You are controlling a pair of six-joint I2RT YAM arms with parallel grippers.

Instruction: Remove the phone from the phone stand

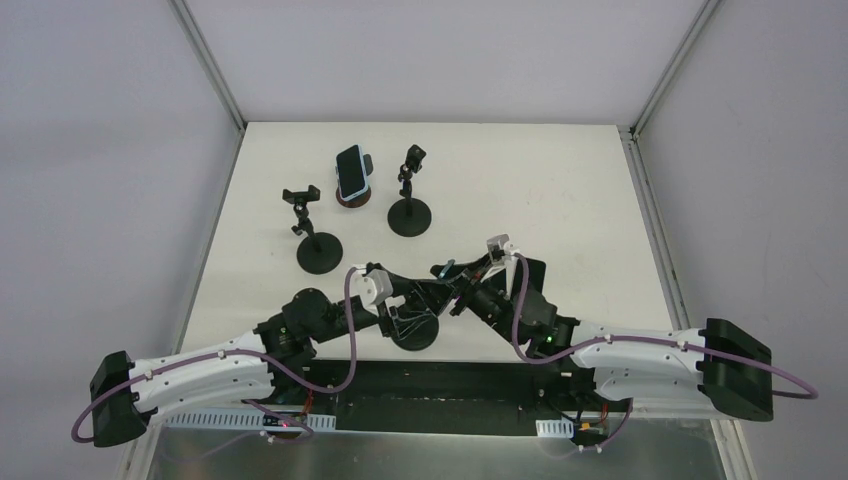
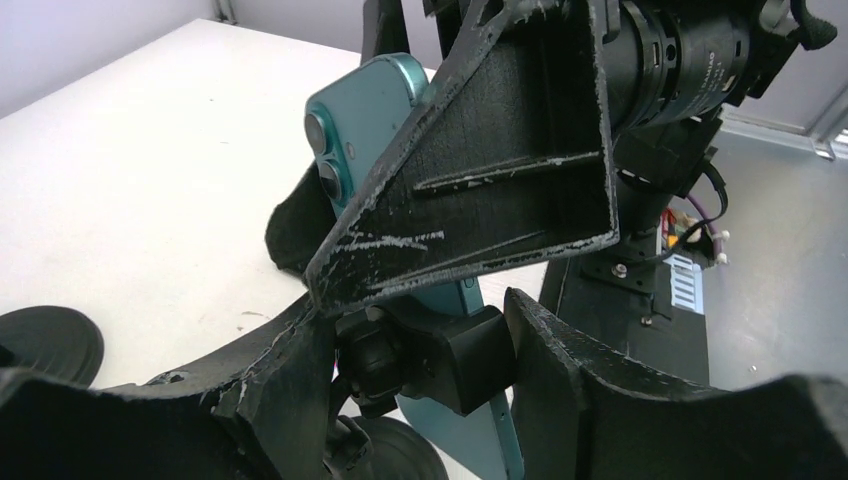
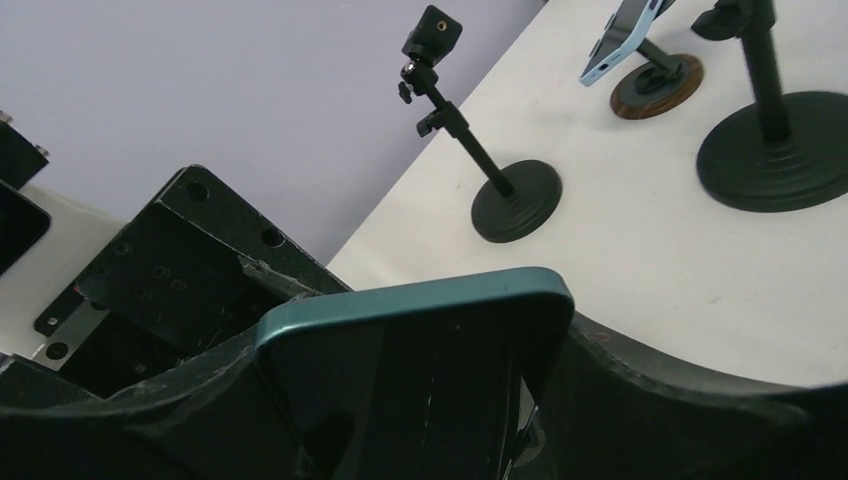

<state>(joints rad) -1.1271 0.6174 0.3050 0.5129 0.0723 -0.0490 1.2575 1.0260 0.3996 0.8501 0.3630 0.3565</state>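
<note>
Two phones (image 1: 351,170) and four stands (image 1: 409,215) on table (image 1: 560,200)

My left arm (image 1: 200,375) reaches in from the lower left of the frame and my right arm (image 1: 640,355) from the lower right. Both are bent low, and the wrists meet at lower centre. My left jaws grip the phone stand (image 2: 450,360) at its neck, set partway apart. My right jaws are closed across the phone (image 3: 400,360), one finger (image 2: 480,180) slanting over its back.
</note>
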